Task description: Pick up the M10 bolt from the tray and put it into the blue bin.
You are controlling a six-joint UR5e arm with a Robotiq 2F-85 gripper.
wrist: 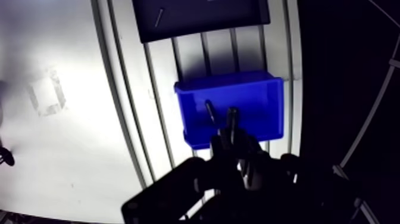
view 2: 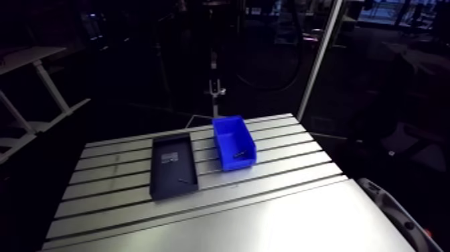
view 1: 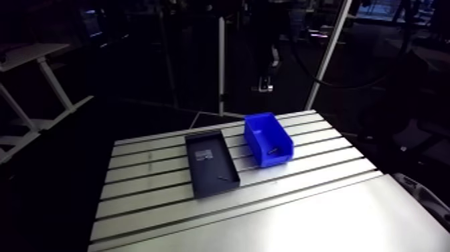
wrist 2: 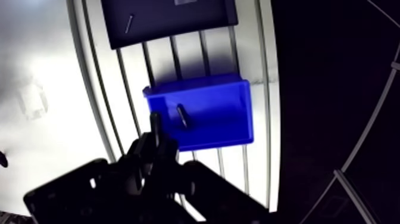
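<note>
The wrist and arm views both show the gripper (wrist: 232, 119). Its dark fingers look drawn together on the M10 bolt, and it hangs over the edge of the glossy blue plastic bin (wrist: 262, 113). Another bolt (wrist: 209, 110), a short dark rod, lies on the bin's floor, just beside the fingertips and clear of them. The arm view alone shows the whole flat black rectangular tray (view 1: 201, 175) just beside the bin. The tray holds one thin fastener (view 1: 223, 178) and sits on the slotted aluminium table (view 1: 147, 177).

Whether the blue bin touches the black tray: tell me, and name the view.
Apart. The wrist view shows a strip of bare slotted table between the blue bin and the black tray; the arm view agrees.
</note>
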